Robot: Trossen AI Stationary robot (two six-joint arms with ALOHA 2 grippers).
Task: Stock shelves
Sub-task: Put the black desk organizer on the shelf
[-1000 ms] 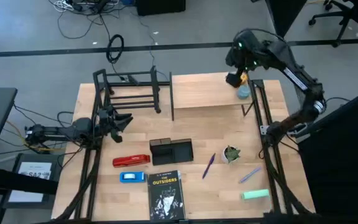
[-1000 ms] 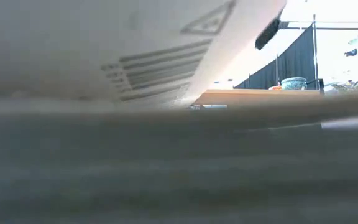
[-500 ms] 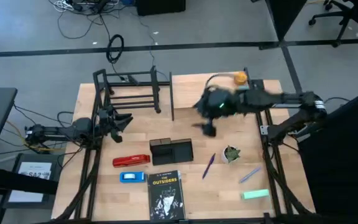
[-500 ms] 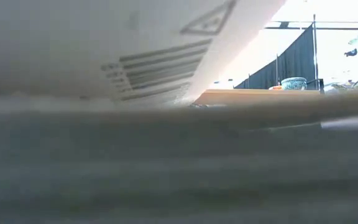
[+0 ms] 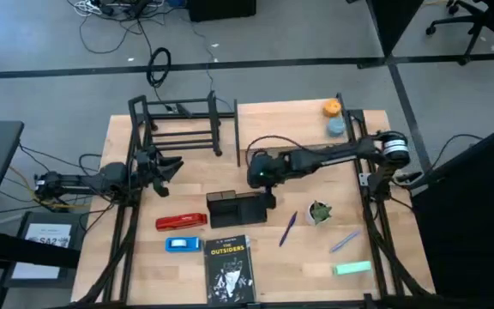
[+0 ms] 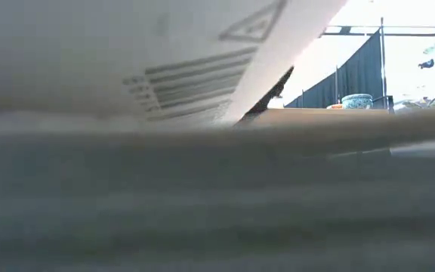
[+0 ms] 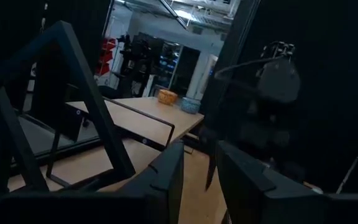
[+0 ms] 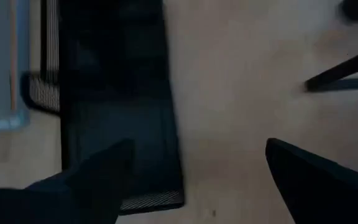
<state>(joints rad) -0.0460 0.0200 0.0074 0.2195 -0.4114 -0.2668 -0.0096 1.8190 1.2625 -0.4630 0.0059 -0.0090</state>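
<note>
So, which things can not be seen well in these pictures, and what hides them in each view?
- Low view: a blurred pale surface with printed lines right at the lens blocks nearly the whole table.
- High view: the right gripper sits over the black mesh desk organizer, covering its right end.
- Right wrist view: the open fingers are motion-blurred; the organizer's contents are too dark to tell.
- Left wrist view: the black tube-frame rack hides the near tabletop.
</note>
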